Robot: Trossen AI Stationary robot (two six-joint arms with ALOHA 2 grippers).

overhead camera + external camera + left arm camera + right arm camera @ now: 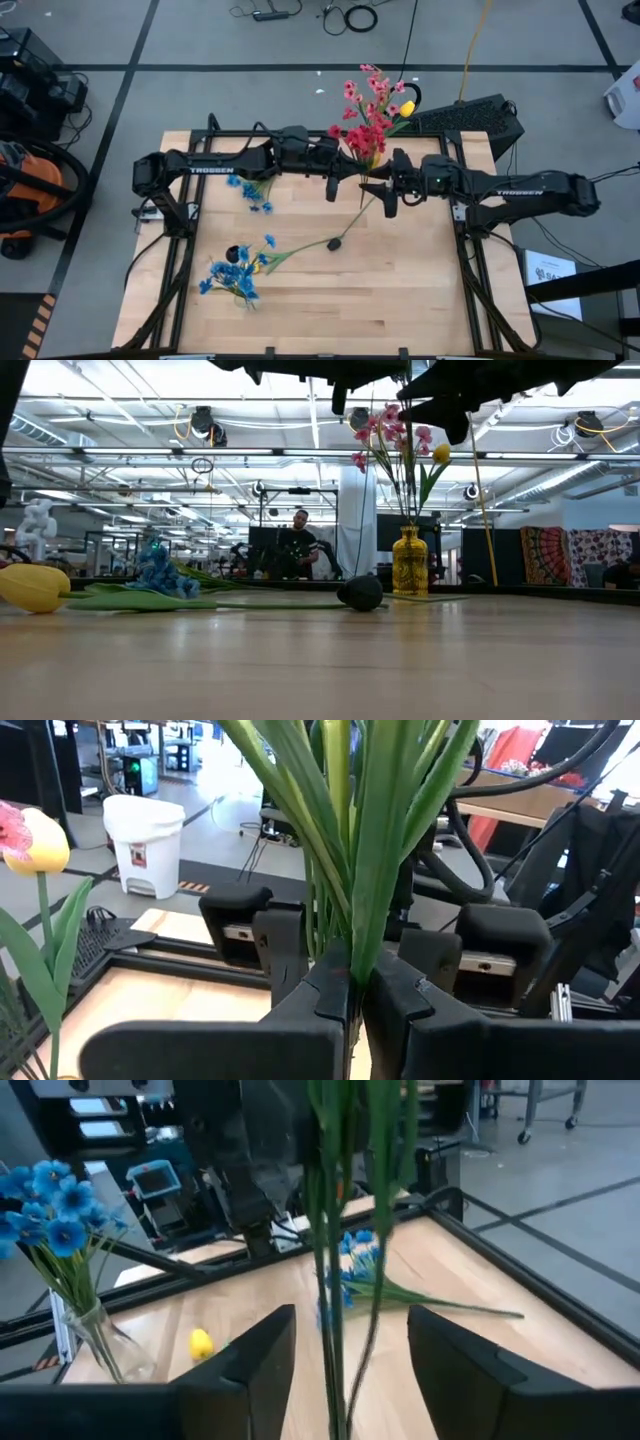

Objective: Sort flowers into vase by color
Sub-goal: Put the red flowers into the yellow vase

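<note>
Left wrist view: left fingers [352,1005] are clamping green flower stems [345,840]; right fingers [350,1350] are standing open around stems.

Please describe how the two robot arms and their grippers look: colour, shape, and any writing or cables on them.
Both arms are matte black, built of rounded tubular links; each forearm carries white TROSSEN lettering. The left gripper and the right gripper each have two flat, angular black fingers with stepped inner edges. Black cables loop off the arms near the table's back edge.
</note>
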